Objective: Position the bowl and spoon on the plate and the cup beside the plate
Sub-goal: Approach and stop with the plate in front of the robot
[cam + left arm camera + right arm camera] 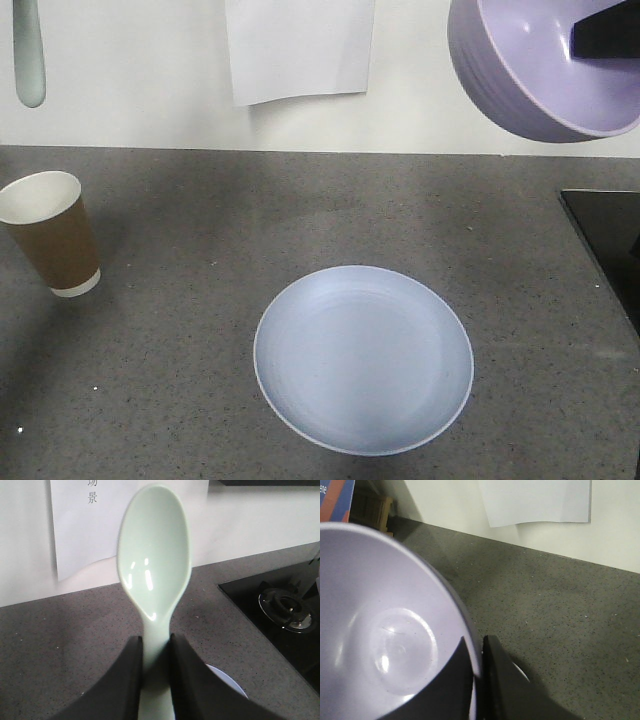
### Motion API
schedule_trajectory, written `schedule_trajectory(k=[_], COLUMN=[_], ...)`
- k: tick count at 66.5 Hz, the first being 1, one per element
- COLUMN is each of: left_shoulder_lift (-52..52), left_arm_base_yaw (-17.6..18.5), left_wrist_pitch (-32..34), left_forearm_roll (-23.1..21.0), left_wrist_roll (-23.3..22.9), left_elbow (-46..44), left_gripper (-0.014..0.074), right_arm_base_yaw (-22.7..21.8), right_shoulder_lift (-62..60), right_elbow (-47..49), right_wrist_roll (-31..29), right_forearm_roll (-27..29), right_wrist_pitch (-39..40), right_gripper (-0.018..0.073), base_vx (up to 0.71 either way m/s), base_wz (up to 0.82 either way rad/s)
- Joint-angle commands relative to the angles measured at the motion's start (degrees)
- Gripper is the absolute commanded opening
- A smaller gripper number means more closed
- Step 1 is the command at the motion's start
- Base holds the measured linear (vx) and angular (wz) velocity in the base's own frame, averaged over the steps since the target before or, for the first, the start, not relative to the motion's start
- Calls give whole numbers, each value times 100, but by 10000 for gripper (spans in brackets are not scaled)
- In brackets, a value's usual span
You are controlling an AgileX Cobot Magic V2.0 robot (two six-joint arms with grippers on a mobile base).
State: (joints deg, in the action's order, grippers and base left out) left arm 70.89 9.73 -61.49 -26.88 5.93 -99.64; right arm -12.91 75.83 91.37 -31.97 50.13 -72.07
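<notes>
A dark grey speckled countertop [180,330] runs back to a white wall [130,110]. A white paper sheet [300,50] hangs on that wall, its lower edge just above the counter line. At the far right a black glass cooktop [610,240] is set into the surface, and the left wrist view shows one round burner [287,607] on it.

At the top left the spoon [155,565] is in the air, clear of the counter. The left gripper [156,647] pinches its handle between two black fingers [125,680], with the scoop pointing away from them. Below it the cup [52,232] stands upright near the counter's left edge, well apart from the plate [362,358]. The plate lies flat in the middle foreground.

At the upper right the bowl [545,70] is held aloft and tilted, above and to the right of the plate without touching it. The right gripper [479,652] is clamped on its rim, one finger [447,680] inside the wall and the other outside. In the right wrist view the bowl fills the left half and hides the counter behind it
</notes>
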Motion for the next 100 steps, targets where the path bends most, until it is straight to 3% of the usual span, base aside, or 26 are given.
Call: schedule_trajectory(k=[1,100], left_shoulder_lift=[-93,-93], left_arm_base_yaw=[32,32], left_wrist_pitch=[352,352], left_forearm_roll=[-181,-181], left_wrist_roll=[20,20], left_elbow=[-119,-119], left_gripper=[-6,-6], right_arm_base_yaw=[-10,-10], right_shoulder_lift=[-142,-142], right_elbow=[156,156], right_wrist_roll=[-59,-59], right_forearm_roll=[323,323], right_wrist_pitch=[149,143], right_gripper=[-6,-6], base_vx=[1,0], base_wz=[1,0])
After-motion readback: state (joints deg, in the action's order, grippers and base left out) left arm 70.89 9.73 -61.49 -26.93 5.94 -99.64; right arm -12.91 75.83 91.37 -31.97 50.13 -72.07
